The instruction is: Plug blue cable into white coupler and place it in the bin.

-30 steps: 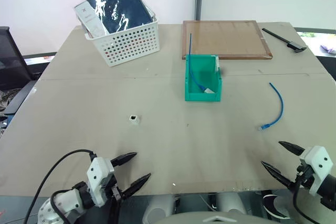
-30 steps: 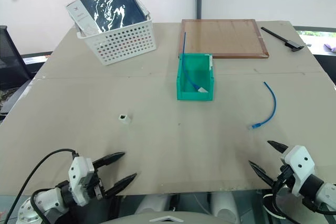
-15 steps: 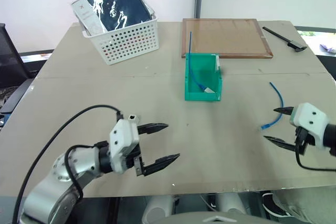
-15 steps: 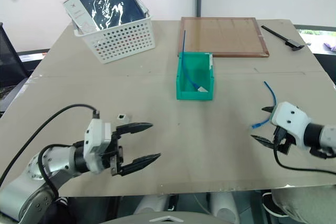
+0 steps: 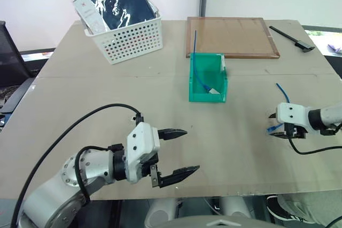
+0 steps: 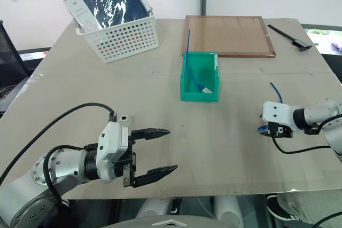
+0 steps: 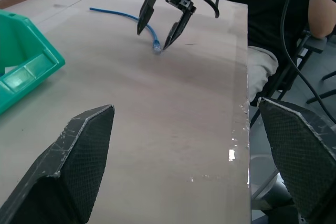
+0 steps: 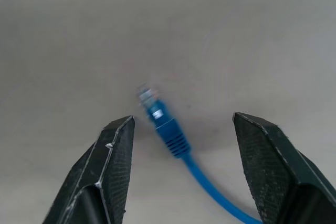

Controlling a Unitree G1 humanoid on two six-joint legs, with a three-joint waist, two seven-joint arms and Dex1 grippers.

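The blue cable (image 5: 281, 99) lay on the table (image 5: 107, 100) at the robot's right, well apart from the bin (image 5: 207, 78), plug end nearest the robot. R gripper (image 7: 160, 22) pointed down over that plug end, fingers apart w/ the plug (image 8: 157, 113) on the table between them, not yet clamped. L gripper (image 5: 181, 150) hovered over the near-left table, fingers wide apart, holding nothing. White coupler (image 6: 124, 117) just peeked out behind the L hand, near its wrist.

Judged handling: cable light, limp, springy in its curve; likely to swing or drag if taken mid-length. Best hold looked like the blue boot just behind the clear plug: stiffest spot, leaves the plug tip free for the socket. Clear latch tab prob fragile, so squeezing on it seemed unwise. Coupler tiny and light, apt to skid or tip under a push; would need a firm pinch across its sides.
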